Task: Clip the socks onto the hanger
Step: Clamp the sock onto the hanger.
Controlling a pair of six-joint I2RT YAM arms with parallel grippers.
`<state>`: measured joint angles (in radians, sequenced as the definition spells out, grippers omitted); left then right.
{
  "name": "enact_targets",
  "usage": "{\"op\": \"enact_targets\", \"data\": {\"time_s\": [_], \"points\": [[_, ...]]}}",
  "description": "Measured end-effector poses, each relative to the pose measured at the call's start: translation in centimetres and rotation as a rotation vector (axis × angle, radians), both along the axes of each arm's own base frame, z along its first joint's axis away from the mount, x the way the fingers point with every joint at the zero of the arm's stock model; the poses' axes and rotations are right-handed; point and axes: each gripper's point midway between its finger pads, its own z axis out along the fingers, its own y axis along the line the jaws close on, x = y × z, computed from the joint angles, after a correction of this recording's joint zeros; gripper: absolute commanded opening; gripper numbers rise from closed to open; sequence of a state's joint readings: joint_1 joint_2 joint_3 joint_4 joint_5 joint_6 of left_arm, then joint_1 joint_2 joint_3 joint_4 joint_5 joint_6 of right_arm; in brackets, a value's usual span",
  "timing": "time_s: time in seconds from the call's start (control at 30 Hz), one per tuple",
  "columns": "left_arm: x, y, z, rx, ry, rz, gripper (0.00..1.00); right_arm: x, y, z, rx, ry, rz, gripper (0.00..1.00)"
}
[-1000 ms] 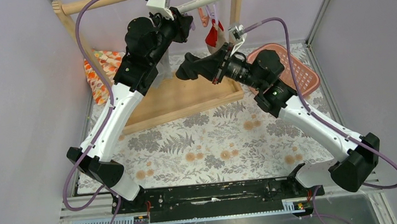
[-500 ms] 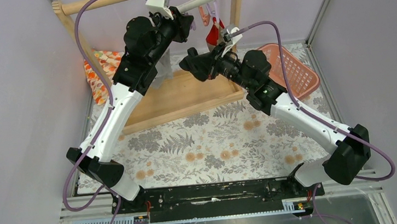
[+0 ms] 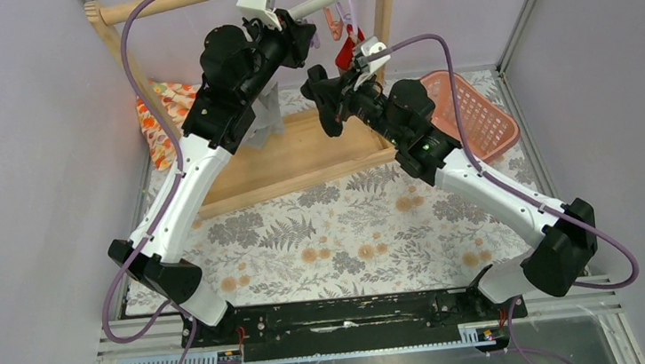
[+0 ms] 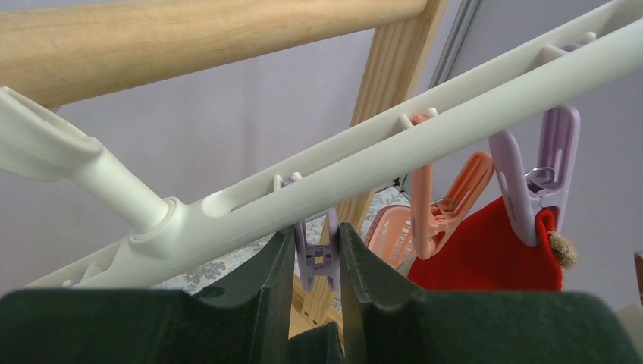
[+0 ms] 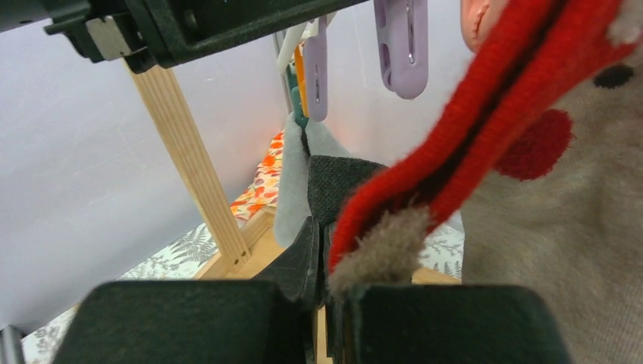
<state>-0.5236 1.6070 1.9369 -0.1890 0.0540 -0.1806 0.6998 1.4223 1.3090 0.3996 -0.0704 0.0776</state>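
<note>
The white hanger hangs from the wooden rail at the back of the top view. My left gripper is shut on a purple clip under the hanger bar, squeezing its handles. A beige sock with a red end hangs from another purple clip. Close to that sock, my right gripper is shut on the black sock, which stands up out of its jaws. In the top view the right gripper sits just below the left gripper.
A grey cloth hangs from a teal clip further along the hanger. An orange clip hangs free. A pink basket stands at the right, a flower-patterned cloth at the left, and the wooden frame base lies beneath.
My right arm has swung left and upward with its gripper, from beside the basket to just under the hanger. The left arm has stayed on the clip.
</note>
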Motion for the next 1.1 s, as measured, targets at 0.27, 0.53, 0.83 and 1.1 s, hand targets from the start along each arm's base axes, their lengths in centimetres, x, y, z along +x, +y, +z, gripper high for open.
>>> {"op": "enact_targets", "data": {"time_s": [0.27,0.53,0.83,1.1], "points": [[-0.1,-0.1,0.1,0.001,-0.001,-0.009,0.00,1.2,-0.1,1.4,-0.033,-0.053,-0.046,0.00],[-0.1,-0.2,0.2,0.002,0.000,-0.012,0.00,2.1,-0.2,3.8,-0.039,-0.098,-0.086,0.00],[-0.2,-0.2,0.1,0.003,0.002,-0.017,0.00,2.8,-0.4,3.8,-0.058,-0.097,-0.106,0.00],[-0.1,-0.4,0.1,0.005,0.005,-0.023,0.00,3.2,-0.9,3.8,-0.060,-0.097,-0.120,0.00]]}}
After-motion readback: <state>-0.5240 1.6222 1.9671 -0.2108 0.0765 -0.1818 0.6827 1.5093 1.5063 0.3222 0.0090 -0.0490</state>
